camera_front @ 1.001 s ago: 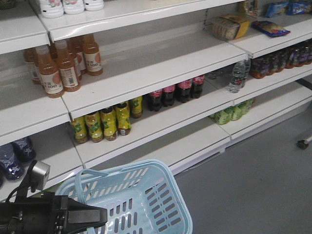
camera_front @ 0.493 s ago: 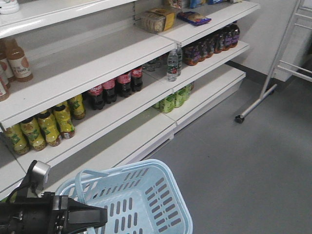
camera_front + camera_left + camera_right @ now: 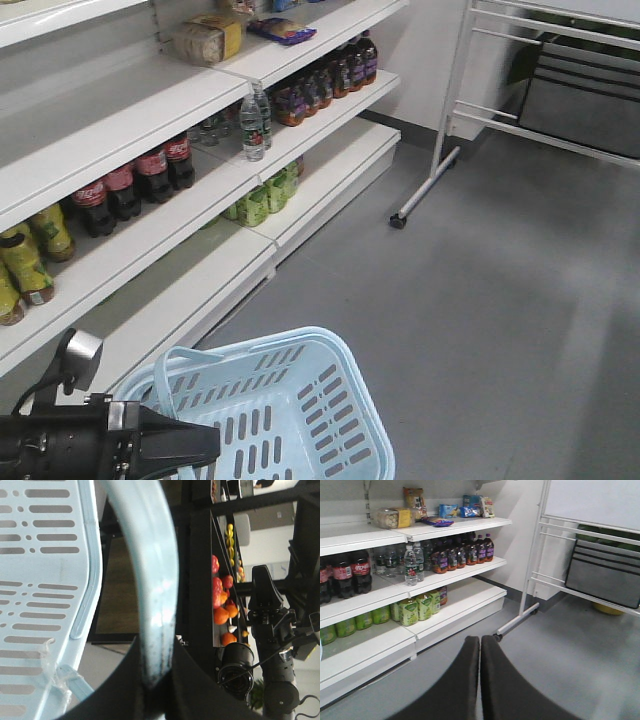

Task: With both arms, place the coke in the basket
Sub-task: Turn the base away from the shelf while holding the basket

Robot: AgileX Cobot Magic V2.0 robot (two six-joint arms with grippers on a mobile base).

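We hold the light blue slotted plastic basket (image 3: pixel 270 342) level: left fingers (image 3: pixel 120 690) clamp its handle (image 3: pixel 150 580); right fingers (image 3: pixel 460 680) closed, empty.

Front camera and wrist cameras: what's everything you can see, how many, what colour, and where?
light blue plastic slotted basket: one, light blue, bottom of front view
dark cola bottles with red labels: four, middle shelf, left
yellow-green drink bottles: three showing, same shelf, far left
clear water bottles: at least two, shelf edge further along
green drink packs: several, bottom shelf
dark bottles with purple labels: a row, far end
wrapped bread pack: one, yellow-brown, top shelf
white wheeled metal rack: one, right of shelves
left gripper: one, black, shut on the basket's handle
right gripper: one, black, shut, empty
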